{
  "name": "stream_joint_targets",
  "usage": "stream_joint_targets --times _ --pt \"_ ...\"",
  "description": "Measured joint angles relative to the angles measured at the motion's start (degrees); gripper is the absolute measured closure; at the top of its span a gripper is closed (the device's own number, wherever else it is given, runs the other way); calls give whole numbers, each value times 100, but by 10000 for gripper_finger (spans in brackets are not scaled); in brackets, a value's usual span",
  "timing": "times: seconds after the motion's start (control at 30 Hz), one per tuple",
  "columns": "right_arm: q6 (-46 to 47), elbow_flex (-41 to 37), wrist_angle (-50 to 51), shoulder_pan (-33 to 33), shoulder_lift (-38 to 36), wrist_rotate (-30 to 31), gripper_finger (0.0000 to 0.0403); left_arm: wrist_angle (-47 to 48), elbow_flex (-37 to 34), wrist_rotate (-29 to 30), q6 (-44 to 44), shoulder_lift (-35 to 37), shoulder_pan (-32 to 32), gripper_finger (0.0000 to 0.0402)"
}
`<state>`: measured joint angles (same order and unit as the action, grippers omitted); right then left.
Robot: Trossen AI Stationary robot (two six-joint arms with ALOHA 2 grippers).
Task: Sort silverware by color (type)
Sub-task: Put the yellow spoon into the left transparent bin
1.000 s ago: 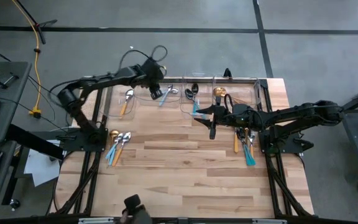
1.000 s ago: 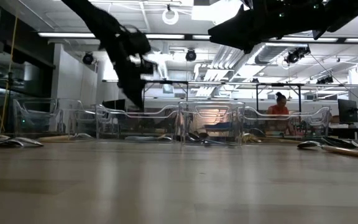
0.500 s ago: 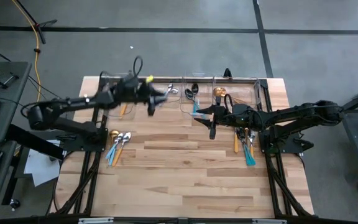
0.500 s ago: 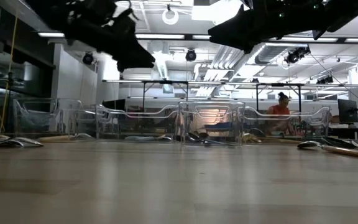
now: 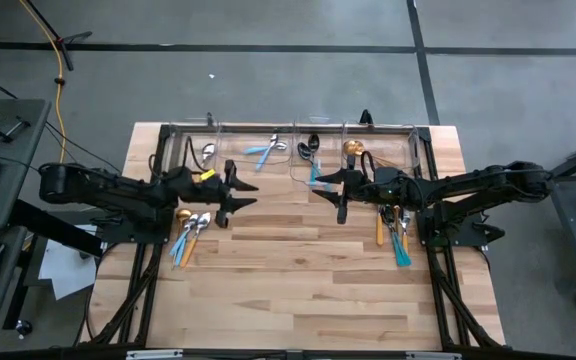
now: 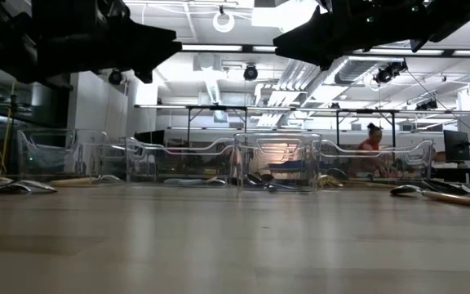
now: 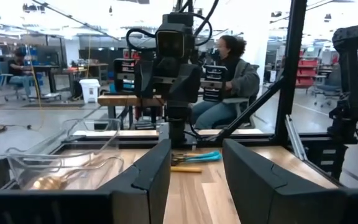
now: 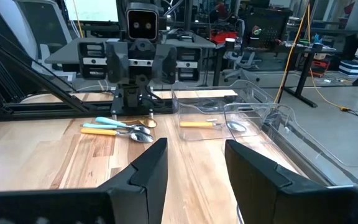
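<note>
The silverware lies in two piles and in the bins. In the high view, the left pile (image 5: 190, 232) holds a gold spoon and silver spoons with blue and orange handles. The right pile (image 5: 394, 236) has orange and light-blue handles. My left gripper (image 5: 250, 194) hovers open over the table, just right of the left pile, pointing level toward the right arm. My right gripper (image 5: 326, 198) hangs open near the table's middle, facing it. In the left wrist view the left gripper (image 7: 196, 180) is empty; in the right wrist view so is the right gripper (image 8: 196, 174).
Clear plastic bins (image 5: 288, 130) line the far edge, holding an orange-handled spoon (image 5: 206, 152), light-blue pieces (image 5: 265, 150), black pieces (image 5: 311, 155) and a gold spoon (image 5: 353, 150). Bare wood (image 5: 298, 280) spreads toward the near edge. People sit in the room beyond.
My left gripper has pulled back from above the far bins toward the near and left side. It has swung from pointing down to lying level, pointing at the table's right. The right arm has kept still.
</note>
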<state>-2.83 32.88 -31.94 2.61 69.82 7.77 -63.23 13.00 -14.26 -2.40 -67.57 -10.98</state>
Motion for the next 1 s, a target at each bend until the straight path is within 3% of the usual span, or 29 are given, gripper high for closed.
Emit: stream_joint_targets --times 1.0 --pt "331 0 0 -4 0 24 258 36 13 11 71 0 -24 268"
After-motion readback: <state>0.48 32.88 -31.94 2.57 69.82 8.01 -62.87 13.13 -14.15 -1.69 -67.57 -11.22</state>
